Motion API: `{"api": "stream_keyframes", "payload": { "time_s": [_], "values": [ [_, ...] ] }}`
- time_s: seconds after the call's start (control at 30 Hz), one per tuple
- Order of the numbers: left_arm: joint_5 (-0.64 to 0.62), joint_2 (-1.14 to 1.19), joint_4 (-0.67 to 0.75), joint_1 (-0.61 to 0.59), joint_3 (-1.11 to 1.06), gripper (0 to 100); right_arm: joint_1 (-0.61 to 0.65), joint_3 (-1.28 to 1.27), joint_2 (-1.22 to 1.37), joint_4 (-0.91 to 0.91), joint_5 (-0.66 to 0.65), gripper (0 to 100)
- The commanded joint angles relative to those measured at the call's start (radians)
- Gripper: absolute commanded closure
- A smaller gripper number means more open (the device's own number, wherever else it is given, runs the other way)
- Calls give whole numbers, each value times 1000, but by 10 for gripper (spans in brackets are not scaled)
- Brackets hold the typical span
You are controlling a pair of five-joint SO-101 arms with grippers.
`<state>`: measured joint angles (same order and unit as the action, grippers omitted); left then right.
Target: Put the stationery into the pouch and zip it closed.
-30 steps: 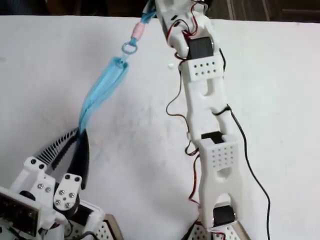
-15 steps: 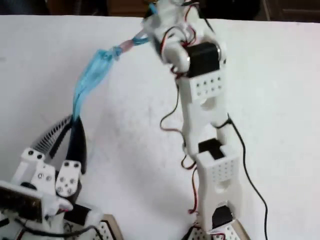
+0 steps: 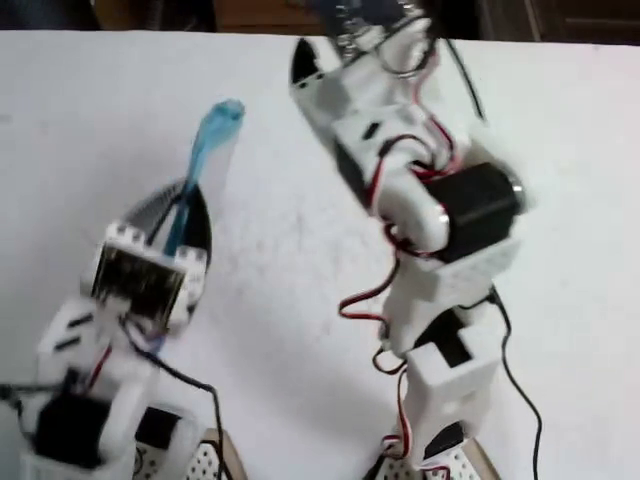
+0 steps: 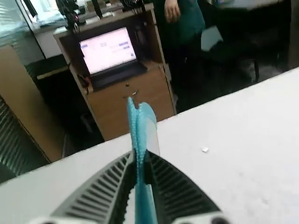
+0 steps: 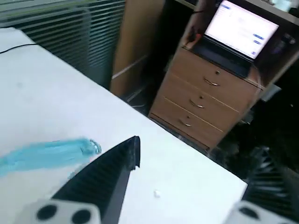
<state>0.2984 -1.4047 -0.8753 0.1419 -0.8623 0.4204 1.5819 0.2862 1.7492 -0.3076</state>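
Pouch (image 3: 207, 148) (blue) clamped in left end effector (image 4: 140, 159), right end effector (image 5: 198, 156) spread wide, empty

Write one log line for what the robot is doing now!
left pincer: shut on blue pouch | right pincer: open, apart from pouch

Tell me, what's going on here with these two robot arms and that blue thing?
The left gripper is clamped shut on a blue, see-through pouch, which sticks out edge-on past its fingers, above the white table. The right gripper is open, holds nothing and sits apart from the pouch. Whether the pouch is zipped, or what is inside it, cannot be made out from here.
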Motion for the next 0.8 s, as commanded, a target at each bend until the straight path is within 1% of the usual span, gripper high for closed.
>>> {"api": "stream_keyframes", "payload": {
  "time_s": [0.0, 0.07, 0.13, 0.23, 0.37, 0.43, 0.53, 0.63, 0.7, 0.77],
  "values": [
    [106, 205, 172, -15, 52, 977, -71, -23, -71, 22, -3, 647],
    [181, 351, 204, -12, 112, 977, -102, -48, -94, 22, -3, 647],
    [204, 499, 199, -4, 204, 977, -130, -83, -116, 22, -3, 647],
    [183, 699, 140, 30, 358, 977, -154, -147, -145, 22, -3, 647],
    [106, 889, 20, 97, 520, 976, -177, -245, -191, 22, -3, 647],
    [78, 938, -38, 127, 549, 976, -186, -302, -223, 22, -8, 647],
    [-31, 946, -81, 131, 525, 976, -199, -422, -286, 22, -9, 647],
    [-104, 946, -81, 105, 491, 930, -199, -586, -361, 22, -9, 647],
    [-183, 940, -83, 68, 479, 893, -199, -710, -426, 22, -6, 648],
    [-229, 920, -89, 33, 474, 856, -194, -847, -499, 21, -3, 648]
  ]
}}
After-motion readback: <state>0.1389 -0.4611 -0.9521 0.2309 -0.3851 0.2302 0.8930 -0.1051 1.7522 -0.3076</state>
